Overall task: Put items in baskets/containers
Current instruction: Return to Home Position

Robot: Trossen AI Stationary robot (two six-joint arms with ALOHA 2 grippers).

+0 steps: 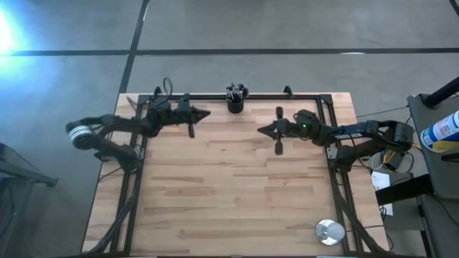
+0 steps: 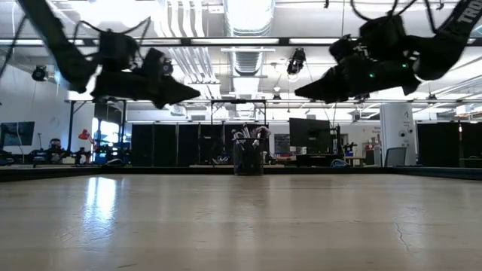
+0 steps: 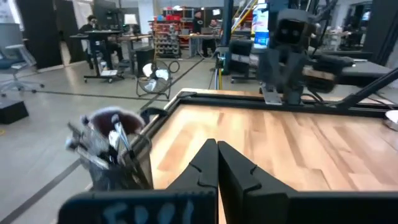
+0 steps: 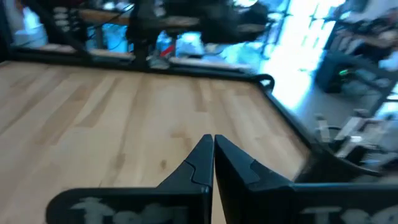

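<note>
The small black cup (image 1: 236, 102) stands upright on its base at the table's far edge, midway along it, with several thin brushes (image 1: 236, 91) standing in it, bristle tips up. It also shows in the low view (image 2: 248, 157) and in the left wrist view (image 3: 115, 158). My left gripper (image 1: 207, 113) hovers above the table to the left of the cup, shut and empty (image 3: 217, 146). My right gripper (image 1: 259, 130) hovers to the cup's right and a little nearer, also shut and empty (image 4: 213, 140). Both sit well above the tabletop in the low view.
A round silver disc (image 1: 330, 231) lies at the table's near right corner. A black frame rail (image 1: 287, 95) runs along the far edge and down both sides. A blue-labelled bottle (image 1: 442, 130) stands off the table to the right. Bare wood (image 1: 229, 186) fills the middle.
</note>
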